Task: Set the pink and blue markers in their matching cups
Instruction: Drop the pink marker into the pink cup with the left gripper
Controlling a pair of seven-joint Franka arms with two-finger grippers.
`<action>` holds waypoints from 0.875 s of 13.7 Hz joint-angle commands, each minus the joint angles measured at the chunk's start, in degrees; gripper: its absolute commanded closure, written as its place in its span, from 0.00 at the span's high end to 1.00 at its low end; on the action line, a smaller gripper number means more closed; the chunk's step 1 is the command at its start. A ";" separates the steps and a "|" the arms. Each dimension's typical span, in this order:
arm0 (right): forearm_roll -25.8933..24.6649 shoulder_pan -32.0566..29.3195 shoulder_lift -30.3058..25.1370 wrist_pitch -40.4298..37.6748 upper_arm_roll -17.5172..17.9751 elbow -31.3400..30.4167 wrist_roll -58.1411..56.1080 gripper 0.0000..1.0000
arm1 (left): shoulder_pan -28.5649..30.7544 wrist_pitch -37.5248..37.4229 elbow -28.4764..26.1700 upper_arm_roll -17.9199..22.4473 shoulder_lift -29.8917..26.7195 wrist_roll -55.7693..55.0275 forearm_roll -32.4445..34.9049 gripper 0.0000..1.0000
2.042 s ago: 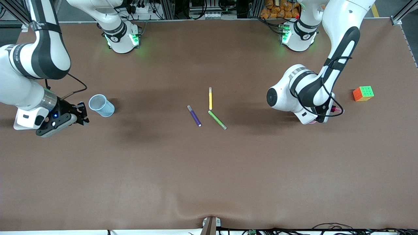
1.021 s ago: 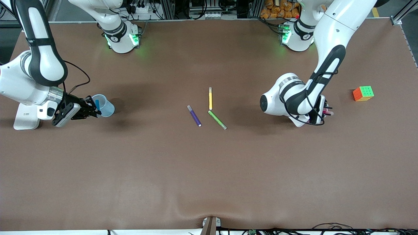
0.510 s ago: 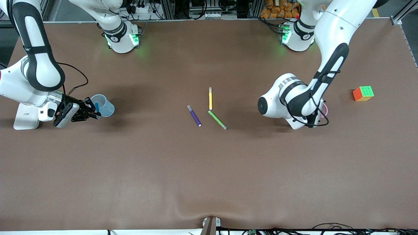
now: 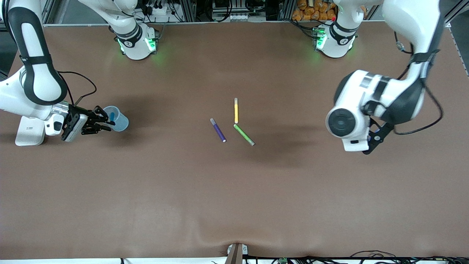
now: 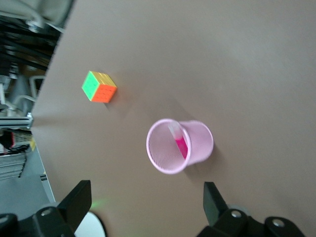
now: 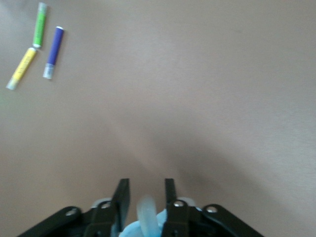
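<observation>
The light blue cup [image 4: 120, 123] stands toward the right arm's end of the table with the blue marker [image 4: 111, 116] leaning inside it. My right gripper [image 4: 104, 124] is open right beside the cup's rim. In the right wrist view the marker's pale end [image 6: 147, 216] rises between the open fingers above the cup [image 6: 129, 231]. My left gripper [image 4: 377, 138] is open and empty, raised over the light pink cup [image 5: 202, 143], which holds the pink marker [image 5: 181, 146]. The left arm hides the pink cup in the front view.
A yellow marker [image 4: 236, 110], a purple marker [image 4: 218, 130] and a green marker [image 4: 243, 134] lie mid-table; they also show in the right wrist view. A coloured cube [image 5: 98, 87] sits near the pink cup, hidden by the left arm in the front view.
My right gripper brought the blue marker into the blue cup and opened. My left gripper left the pink marker in the pink cup and rose high above it.
</observation>
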 commanded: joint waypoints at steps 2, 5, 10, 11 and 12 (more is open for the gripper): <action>1.41 -2.42 -0.53 -7.67 0.85 3.89 5.09 1.00 | 3.76 -0.85 4.63 -0.25 -5.74 16.15 -9.47 1.00; -4.53 -0.93 -0.53 -13.74 1.20 13.53 20.45 1.00 | 4.03 -0.85 6.11 -0.26 -9.53 23.19 -13.70 1.00; -18.87 6.89 4.73 -21.38 1.20 35.85 45.44 1.00 | 8.93 -0.85 9.20 -0.17 -14.36 36.10 -20.20 1.00; -20.37 7.25 6.23 -23.58 1.20 40.25 47.47 1.00 | 10.95 -0.85 9.20 -0.25 -15.15 39.09 -22.39 1.00; -20.99 7.16 7.90 -26.39 1.20 44.47 49.75 1.00 | 11.93 -0.85 9.20 0.09 -16.29 41.82 -24.68 1.00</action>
